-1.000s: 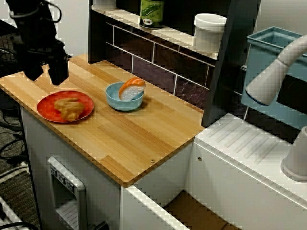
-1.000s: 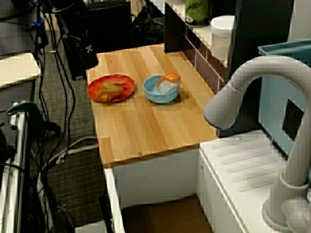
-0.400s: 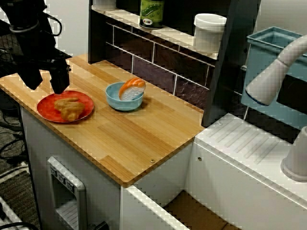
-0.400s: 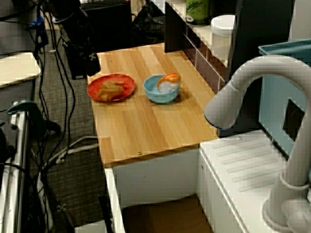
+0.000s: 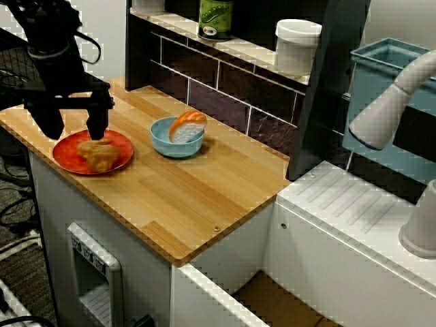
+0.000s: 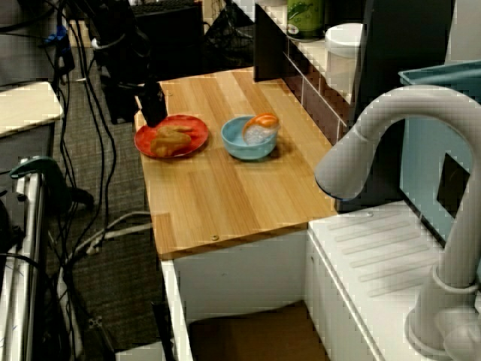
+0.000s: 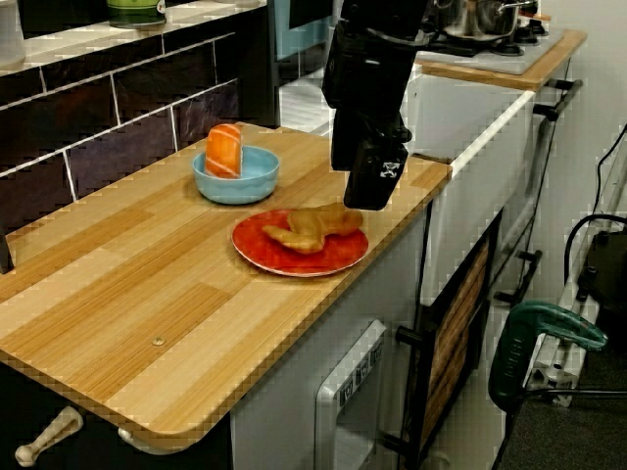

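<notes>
Change since earlier frame: gripper has come lower.
Gripper state: fingers spread apart, pointing straight down; nothing held between them.
Nearest thing: fried food, one golden-brown lumpy piece lying on the red plate near the counter's end.
Key relation: in the view facing the shelf, the food lies below and to the right of the gripper, away from the counter's front edge. One fingertip hangs just over the food's back edge; the other stands over the plate's far rim.
Cross-check: in the view from the counter's end, the gripper sits above the end of the food that points away from the shelf wall, not above its middle.
Long axis: in the same view the piece runs lengthwise across the plate, roughly across the counter's width. How the finger gap lines up with that axis cannot be told.
Contact: fingertips just above the food; touching cannot be confirmed.
Neighbours: blue bowl holding a sushi piece, beside the plate and apart from it, clear of the gripper.
</notes>
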`<state>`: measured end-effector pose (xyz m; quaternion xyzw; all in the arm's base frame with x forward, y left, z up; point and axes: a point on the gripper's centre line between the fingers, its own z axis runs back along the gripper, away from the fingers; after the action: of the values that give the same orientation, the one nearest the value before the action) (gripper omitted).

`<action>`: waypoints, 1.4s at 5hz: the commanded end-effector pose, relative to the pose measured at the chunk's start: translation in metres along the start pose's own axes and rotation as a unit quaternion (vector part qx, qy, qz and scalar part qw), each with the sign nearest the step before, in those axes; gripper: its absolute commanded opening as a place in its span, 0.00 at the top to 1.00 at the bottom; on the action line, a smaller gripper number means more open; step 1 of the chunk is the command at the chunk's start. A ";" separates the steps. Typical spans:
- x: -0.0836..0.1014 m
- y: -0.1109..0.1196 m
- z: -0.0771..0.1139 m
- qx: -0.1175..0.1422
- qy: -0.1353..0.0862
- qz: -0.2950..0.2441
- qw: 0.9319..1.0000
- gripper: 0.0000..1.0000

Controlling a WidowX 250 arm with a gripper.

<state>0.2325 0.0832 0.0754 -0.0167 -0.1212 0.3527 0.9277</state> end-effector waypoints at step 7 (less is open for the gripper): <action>0.023 0.000 -0.005 0.003 -0.021 0.260 0.965 0.00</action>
<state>0.2473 0.0922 0.0670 -0.0352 -0.1149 0.5865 0.8010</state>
